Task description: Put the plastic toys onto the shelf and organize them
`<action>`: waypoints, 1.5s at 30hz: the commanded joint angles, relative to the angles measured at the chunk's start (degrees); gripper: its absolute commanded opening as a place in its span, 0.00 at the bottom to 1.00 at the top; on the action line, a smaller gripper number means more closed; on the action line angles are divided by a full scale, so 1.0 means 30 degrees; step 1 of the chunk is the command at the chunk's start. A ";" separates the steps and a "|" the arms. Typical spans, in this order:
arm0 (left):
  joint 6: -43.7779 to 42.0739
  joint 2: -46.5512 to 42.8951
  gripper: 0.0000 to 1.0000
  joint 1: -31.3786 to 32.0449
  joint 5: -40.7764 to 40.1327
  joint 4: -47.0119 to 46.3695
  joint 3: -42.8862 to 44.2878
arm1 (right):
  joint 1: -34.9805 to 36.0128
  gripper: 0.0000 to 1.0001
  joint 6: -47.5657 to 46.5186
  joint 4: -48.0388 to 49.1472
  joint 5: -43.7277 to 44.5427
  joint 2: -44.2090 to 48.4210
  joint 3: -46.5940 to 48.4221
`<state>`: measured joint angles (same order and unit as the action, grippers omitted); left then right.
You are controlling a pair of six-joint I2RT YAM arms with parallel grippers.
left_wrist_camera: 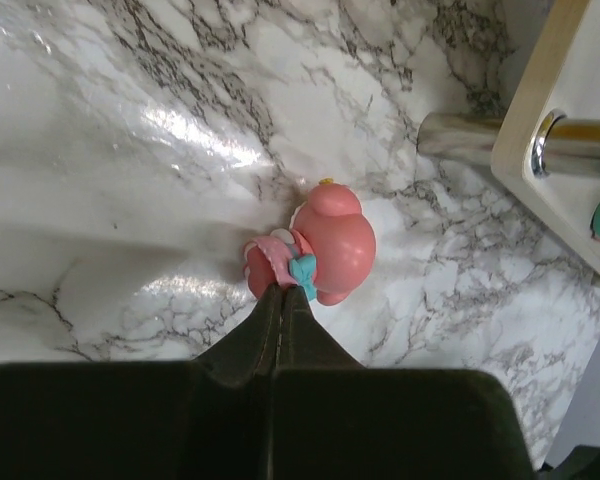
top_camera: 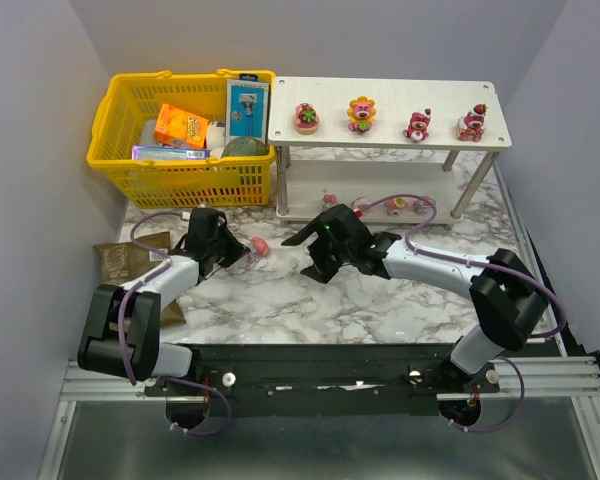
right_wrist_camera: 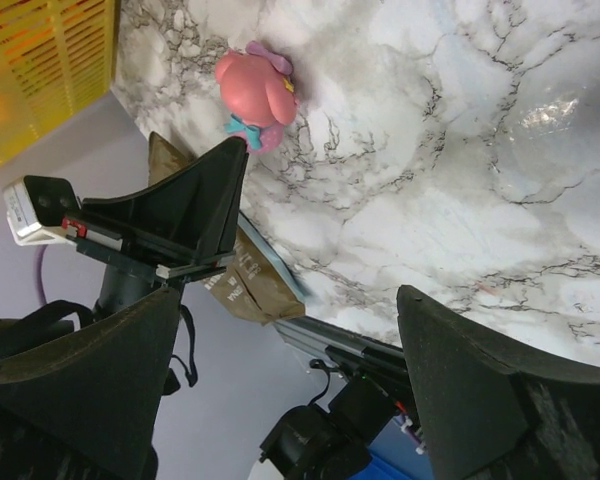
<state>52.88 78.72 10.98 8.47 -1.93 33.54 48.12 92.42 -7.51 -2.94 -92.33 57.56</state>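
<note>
The marble table is carrying the shelf, a yellow basket just left of it, and a brown packet lying in front; the left gripper holds a pink toy.

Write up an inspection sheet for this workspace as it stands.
Surface: glossy marble table.
Job's things: shelf holds four toys on top and more toys on the lower tier; one pink toy is held in the left hand.
Clutter: yellow basket of packaged goods; brown packet.
Hands: left hand shut, holding the pink toy; right hand open, empty.
Cables: purple cables along both arms.
Surroundings: grey walls; metal rail at the near edge.
</note>
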 commanded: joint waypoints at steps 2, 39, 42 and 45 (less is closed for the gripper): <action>-0.1514 -0.0809 0.00 -0.0028 0.2677 0.3220 0.0831 | -0.0102 0.95 -0.1537 0.0363 -0.0426 -0.0452 -0.0202; -0.3302 -0.4558 0.00 -0.0116 1.3611 0.6885 0.4229 | -0.1450 0.85 -0.8282 1.7729 -0.7749 -0.1244 -0.5297; -0.2951 -0.4851 0.00 -0.0116 1.4343 0.6739 0.4640 | -0.1566 0.83 -0.6997 2.1564 -0.8306 -0.1535 -0.6469; -0.2688 -0.4940 0.00 -0.0116 1.4957 0.6593 0.4758 | -0.1684 0.81 -0.5386 2.6224 -0.8892 -0.2325 -0.7029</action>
<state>43.18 65.25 10.94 47.11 18.31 46.11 43.55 70.76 50.87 -25.78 -97.71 38.98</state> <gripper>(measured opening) 0.009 0.827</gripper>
